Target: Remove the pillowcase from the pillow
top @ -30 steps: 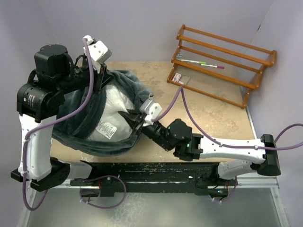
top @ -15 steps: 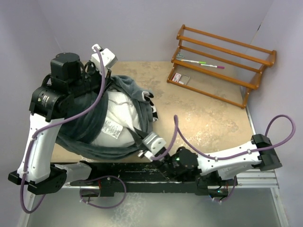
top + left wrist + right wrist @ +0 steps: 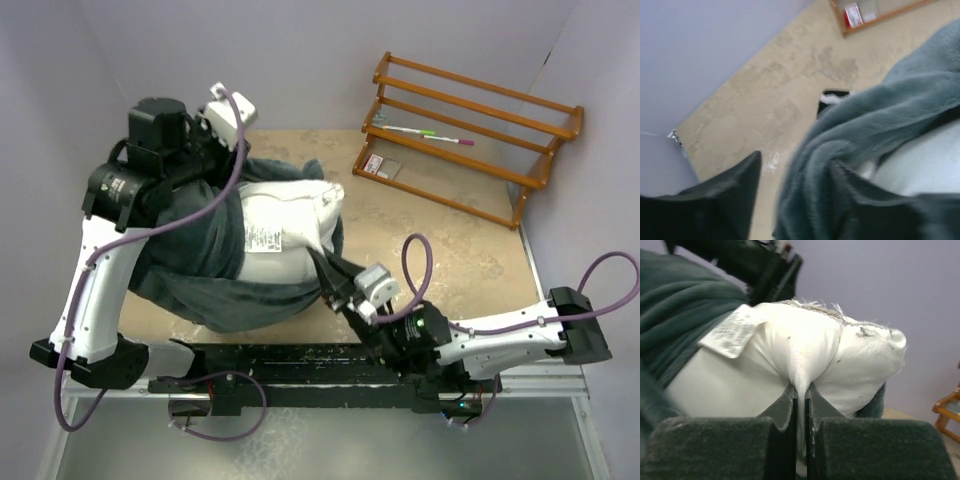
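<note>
The white pillow (image 3: 285,230) lies at the table's left, its right end bare and its label (image 3: 263,237) showing. The dark grey pillowcase (image 3: 205,275) is bunched round its left and near sides. My right gripper (image 3: 322,262) is shut on a pinch of the pillow's white cloth (image 3: 800,375), with the pillow (image 3: 790,340) bulging above the fingers. My left gripper (image 3: 795,162) hangs over the pillowcase's far rim (image 3: 865,135). Its jaws stand apart: a grey fold lies against the right finger, and the left finger (image 3: 730,195) is clear of it.
A wooden rack (image 3: 470,130) with pens and a card stands at the back right. Bare tan tabletop (image 3: 440,245) lies between it and the pillow. Lilac walls close in on the left, back and right. The arms' rail runs along the near edge.
The right gripper drew the pillow toward the near edge, then back up to the right, so more white shows. The left arm shifted right and its jaws came apart.
</note>
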Tool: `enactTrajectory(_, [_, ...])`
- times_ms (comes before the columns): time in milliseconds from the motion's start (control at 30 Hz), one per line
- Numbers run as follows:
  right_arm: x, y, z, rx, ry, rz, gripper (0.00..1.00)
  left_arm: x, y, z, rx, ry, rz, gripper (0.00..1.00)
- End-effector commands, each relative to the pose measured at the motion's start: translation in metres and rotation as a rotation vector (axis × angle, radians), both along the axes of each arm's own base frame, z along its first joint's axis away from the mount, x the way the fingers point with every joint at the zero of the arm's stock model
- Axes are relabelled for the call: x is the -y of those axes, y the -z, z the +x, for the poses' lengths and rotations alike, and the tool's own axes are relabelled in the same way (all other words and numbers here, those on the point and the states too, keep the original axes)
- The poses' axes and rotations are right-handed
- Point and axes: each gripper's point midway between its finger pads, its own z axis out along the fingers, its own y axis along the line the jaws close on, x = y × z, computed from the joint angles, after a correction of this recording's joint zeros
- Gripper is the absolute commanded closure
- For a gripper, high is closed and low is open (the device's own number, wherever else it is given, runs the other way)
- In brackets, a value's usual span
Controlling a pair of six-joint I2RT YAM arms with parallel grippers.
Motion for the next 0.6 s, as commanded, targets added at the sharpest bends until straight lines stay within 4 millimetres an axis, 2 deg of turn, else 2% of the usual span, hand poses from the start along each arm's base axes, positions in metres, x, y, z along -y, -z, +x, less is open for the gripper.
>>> enactTrajectory(0, [0.042,-0.079,0.048,-0.017,0.08,0.254,1.0,-0.042,-0.108,0.015,0.336,-0.147,0.011,0.23])
enactTrajectory(33, [0.038,-0.082,0.062,-0.018,0.097,0.229,1.0,-0.039,-0.139,0.007,0.409,-0.124,-0.037,0.14])
enactTrajectory(67, [0.039,-0.093,0.078,-0.021,0.117,0.235,1.0,-0.037,-0.169,-0.003,0.48,-0.102,-0.079,0.08])
enactTrajectory(100, [0.035,-0.096,0.092,-0.03,0.138,0.21,1.0,-0.037,-0.199,-0.017,0.56,-0.08,-0.111,0.06])
enactTrajectory(167, [0.027,-0.104,0.116,-0.028,0.172,0.167,1.0,-0.039,-0.239,-0.044,0.694,-0.031,-0.123,0.03])
enactTrajectory(200, [0.024,-0.12,0.123,-0.018,0.18,0.169,1.0,-0.042,-0.252,-0.056,0.749,-0.019,-0.127,0.02])
enactTrajectory(233, [0.018,-0.128,0.131,-0.012,0.189,0.156,1.0,-0.045,-0.261,-0.066,0.794,-0.02,-0.127,0.01])
enactTrajectory(267, [0.001,-0.124,0.142,-0.022,0.203,0.109,1.0,-0.049,-0.266,-0.075,0.825,-0.021,-0.124,0.0])
enactTrajectory(333, [-0.017,-0.131,0.161,-0.036,0.253,0.061,1.0,-0.052,-0.262,-0.082,0.846,-0.02,-0.119,0.01])
enactTrajectory(367, [-0.026,-0.128,0.172,-0.047,0.289,0.025,1.0,-0.053,-0.261,-0.086,0.854,-0.024,-0.121,0.01])
enactTrajectory(433, [-0.038,-0.125,0.188,-0.056,0.367,-0.027,1.0,-0.068,-0.272,-0.097,0.902,-0.095,-0.161,0.01])
enactTrajectory(500, [-0.041,-0.124,0.202,-0.076,0.423,-0.036,1.0,-0.089,-0.293,-0.11,1.008,-0.196,-0.217,0.01])
enactTrajectory(567, [-0.043,-0.121,0.213,-0.097,0.431,-0.026,1.0,-0.102,-0.306,-0.122,1.099,-0.251,-0.225,0.01])
